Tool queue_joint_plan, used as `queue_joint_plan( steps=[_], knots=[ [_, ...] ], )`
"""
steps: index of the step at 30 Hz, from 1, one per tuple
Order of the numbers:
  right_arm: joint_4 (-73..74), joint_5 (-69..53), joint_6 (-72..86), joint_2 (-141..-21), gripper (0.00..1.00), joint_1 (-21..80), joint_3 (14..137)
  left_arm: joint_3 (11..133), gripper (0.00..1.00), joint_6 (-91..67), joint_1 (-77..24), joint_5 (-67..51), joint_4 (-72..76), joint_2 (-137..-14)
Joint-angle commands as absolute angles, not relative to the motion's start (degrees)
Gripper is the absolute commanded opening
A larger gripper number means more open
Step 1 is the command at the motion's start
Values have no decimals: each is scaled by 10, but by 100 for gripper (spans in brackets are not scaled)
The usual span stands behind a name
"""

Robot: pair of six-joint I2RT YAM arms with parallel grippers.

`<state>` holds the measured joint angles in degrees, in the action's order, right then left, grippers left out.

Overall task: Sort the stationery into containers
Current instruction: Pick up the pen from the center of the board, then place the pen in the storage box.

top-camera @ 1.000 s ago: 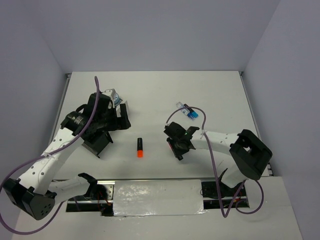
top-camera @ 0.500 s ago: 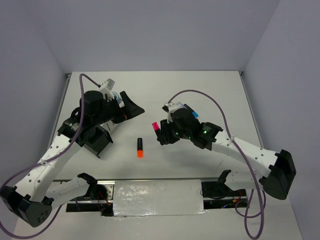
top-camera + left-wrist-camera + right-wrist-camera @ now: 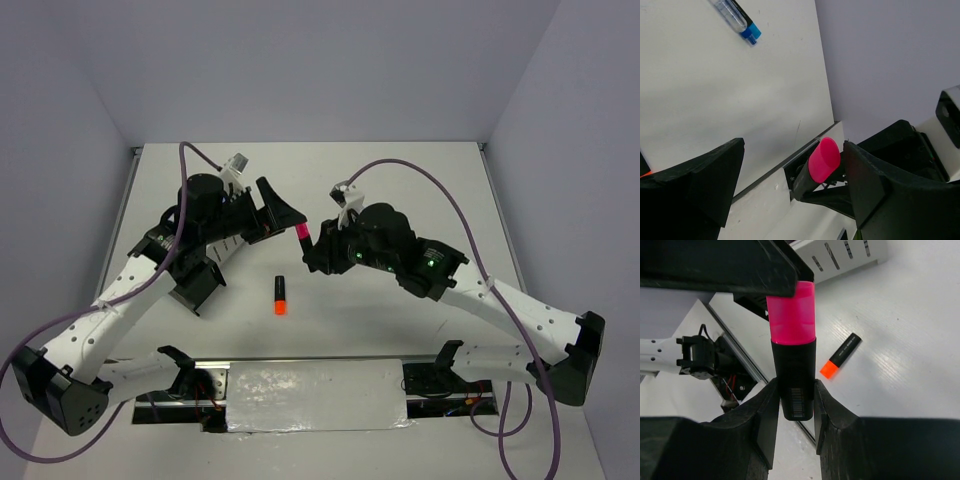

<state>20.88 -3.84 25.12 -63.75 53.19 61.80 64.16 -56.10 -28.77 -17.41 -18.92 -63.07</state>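
Pink highlighter (image 3: 300,233), clamped by its black end in the right claw (image 3: 792,405) above the middle of the tabletop (image 3: 430,180), points lengthwise between the parted jaws of the left claw (image 3: 283,215), apparently for a handover.

I read bare bench (image 3: 420,190) on every side of the orange highlighter (image 3: 280,295). Just beyond it, the left end effector (image 3: 284,222), jaws spread, meets the right end effector (image 3: 312,248) clamping the pink highlighter (image 3: 300,236), which blocks passage there. The black organizer (image 3: 195,285) obstructs its left.
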Motion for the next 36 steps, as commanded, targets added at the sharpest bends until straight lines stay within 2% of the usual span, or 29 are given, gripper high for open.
queue_joint_plan(
  steps=[1, 3, 6, 8, 12, 17, 18, 19, 20, 21, 22, 24, 28, 29, 31, 32, 36],
  knots=[
    [214, -28, 240, -654, 0, 539, 664, 642, 92, -576, -295, -197, -143, -630],
    [220, -20, 238, -663, 0, 541, 670, 641, 89, -578, -296, -203, -135, -629],
    [215, -17, 234, -669, 0, 541, 680, 646, 73, -570, -296, -207, -139, -638],
    [228, -23, 226, -684, 0, 541, 699, 649, 66, -569, -297, -212, -137, -642],
    [222, -17, 222, -696, 0, 541, 705, 644, 37, -574, -297, -228, -117, -652],
    [219, -12, 223, -718, 0, 541, 719, 644, 23, -569, -297, -239, -120, -664],
    [217, -11, 223, -719, 0, 541, 721, 649, 7, -562, -297, -234, -125, -664],
    [215, -11, 224, -720, 0, 541, 721, 653, 0, -556, -297, -226, -146, -664],
    [214, -11, 224, -719, 2, 542, 720, 658, 0, -539, -297, -210, -156, -665],
    [207, -13, 224, -718, 8, 541, 718, 670, 0, -531, -297, -200, -168, -664],
    [200, -15, 222, -711, 43, 541, 709, 675, 0, -521, -297, -186, -188, -664],
    [181, -22, 226, -702, 99, 534, 687, 699, 0, -484, -296, -126, -219, -660],
    [170, -26, 251, -665, 100, 479, 637, 751, 0, -416, -279, 23, -340, -650],
    [160, -44, 257, -643, 100, 448, 611, 757, 0, -408, -265, 95, -359, -646],
    [152, -64, 258, -619, 100, 417, 588, 772, 0, -387, -244, 164, -394, -636],
    [152, -81, 253, -600, 100, 392, 573, 775, 0, -381, -228, 243, -422, -632],
    [188, -89, 224, -584, 100, 380, 571, 779, 0, -369, -186, 441, -468, -621]
  ],
)
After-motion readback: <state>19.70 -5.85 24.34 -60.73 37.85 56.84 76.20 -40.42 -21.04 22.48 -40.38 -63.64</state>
